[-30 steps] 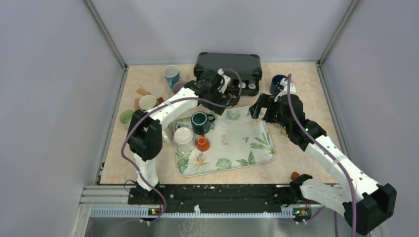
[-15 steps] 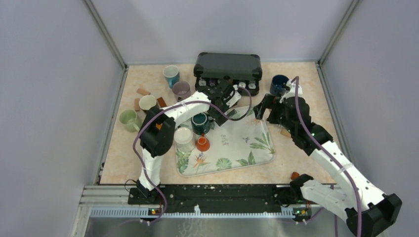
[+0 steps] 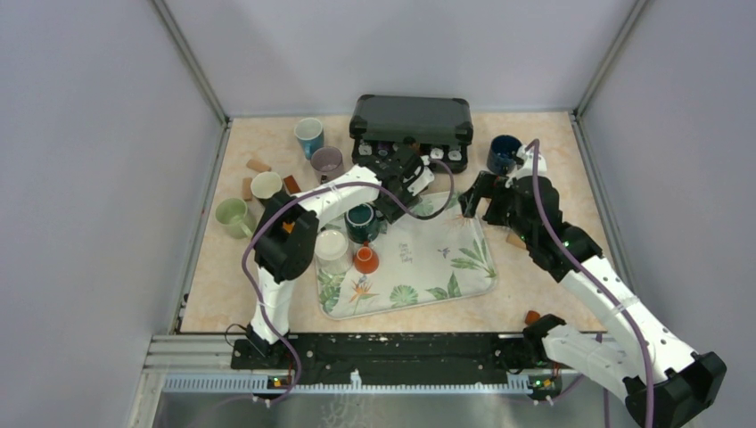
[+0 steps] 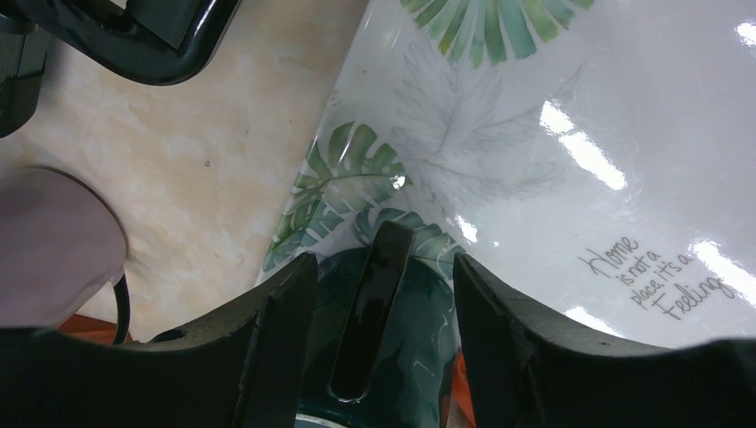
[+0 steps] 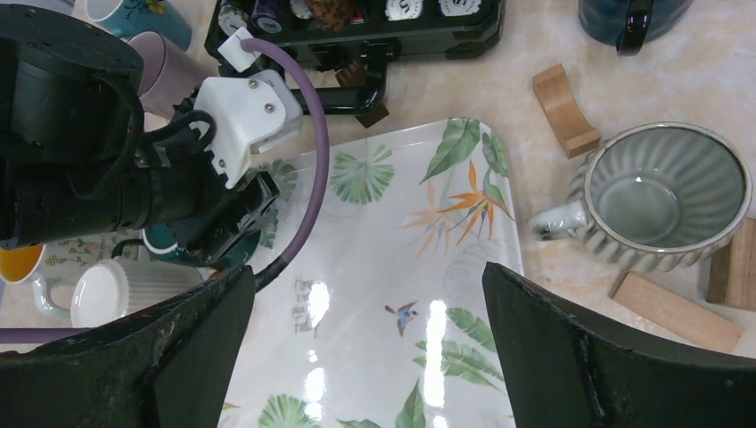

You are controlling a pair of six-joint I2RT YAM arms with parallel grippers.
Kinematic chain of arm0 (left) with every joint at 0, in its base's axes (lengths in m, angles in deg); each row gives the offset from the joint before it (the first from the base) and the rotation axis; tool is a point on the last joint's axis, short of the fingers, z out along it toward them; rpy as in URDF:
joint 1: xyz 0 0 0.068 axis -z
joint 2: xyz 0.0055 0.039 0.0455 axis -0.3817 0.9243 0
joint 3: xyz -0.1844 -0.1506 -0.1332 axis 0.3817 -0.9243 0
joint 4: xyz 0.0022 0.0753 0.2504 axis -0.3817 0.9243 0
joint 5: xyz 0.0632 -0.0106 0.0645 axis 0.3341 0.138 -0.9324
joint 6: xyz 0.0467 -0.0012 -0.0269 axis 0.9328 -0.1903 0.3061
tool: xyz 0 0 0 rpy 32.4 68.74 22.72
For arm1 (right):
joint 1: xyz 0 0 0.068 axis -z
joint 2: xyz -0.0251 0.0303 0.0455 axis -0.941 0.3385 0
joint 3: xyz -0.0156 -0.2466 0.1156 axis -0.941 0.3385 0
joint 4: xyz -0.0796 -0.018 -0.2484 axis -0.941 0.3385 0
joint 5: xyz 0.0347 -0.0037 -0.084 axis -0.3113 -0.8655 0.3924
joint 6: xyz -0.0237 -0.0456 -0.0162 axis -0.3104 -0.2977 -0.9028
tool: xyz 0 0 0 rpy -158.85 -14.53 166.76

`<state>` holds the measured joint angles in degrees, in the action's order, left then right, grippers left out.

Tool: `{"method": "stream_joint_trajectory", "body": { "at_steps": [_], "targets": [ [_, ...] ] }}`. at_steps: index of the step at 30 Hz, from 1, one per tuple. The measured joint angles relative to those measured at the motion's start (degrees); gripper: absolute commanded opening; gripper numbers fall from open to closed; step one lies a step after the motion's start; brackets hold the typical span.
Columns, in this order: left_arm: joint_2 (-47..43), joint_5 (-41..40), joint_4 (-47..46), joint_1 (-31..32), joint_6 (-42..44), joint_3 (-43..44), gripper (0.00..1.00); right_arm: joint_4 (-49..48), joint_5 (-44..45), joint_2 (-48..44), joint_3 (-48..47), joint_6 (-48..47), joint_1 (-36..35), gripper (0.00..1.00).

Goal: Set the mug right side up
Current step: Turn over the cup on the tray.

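From the top, the dark green mug (image 3: 360, 220) stands mid-frame on the leafy tray (image 3: 437, 267), the left gripper (image 3: 382, 207) at it, the right gripper (image 3: 475, 198) by the tray's upper right corner. In the left wrist view, the fingers stand a little apart around the mug's handle (image 4: 370, 321), bottom middle. In the right wrist view, the fingers are spread wide.

The beige marbled worktop (image 3: 209, 294) carries a leaf-print tray (image 3: 446, 263), a black case (image 3: 410, 116) behind it, a navy mug (image 3: 502, 152), a pale green mug (image 3: 230, 216) and small wooden blocks (image 5: 564, 110).
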<state>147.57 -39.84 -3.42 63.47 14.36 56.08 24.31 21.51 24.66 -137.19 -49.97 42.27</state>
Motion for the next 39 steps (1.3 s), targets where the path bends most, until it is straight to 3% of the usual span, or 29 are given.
{"method": "stream_joint_trajectory", "body": {
  "at_steps": [9,30,39],
  "targets": [
    [1.27,0.98,-0.11,0.0,0.55,0.0,0.4,0.04,0.0,-0.04,0.35,0.0,0.0,0.99],
    [4.17,9.88,1.53,-0.07,-2.69,6.97,0.15,-0.07,0.31,-1.09,1.95,0.55,0.02,0.99],
    [3.96,14.51,-0.24,-0.92,-6.73,7.78,0.0,-1.49,-0.26,-1.18,3.41,2.32,0.02,0.99]
  ]
}}
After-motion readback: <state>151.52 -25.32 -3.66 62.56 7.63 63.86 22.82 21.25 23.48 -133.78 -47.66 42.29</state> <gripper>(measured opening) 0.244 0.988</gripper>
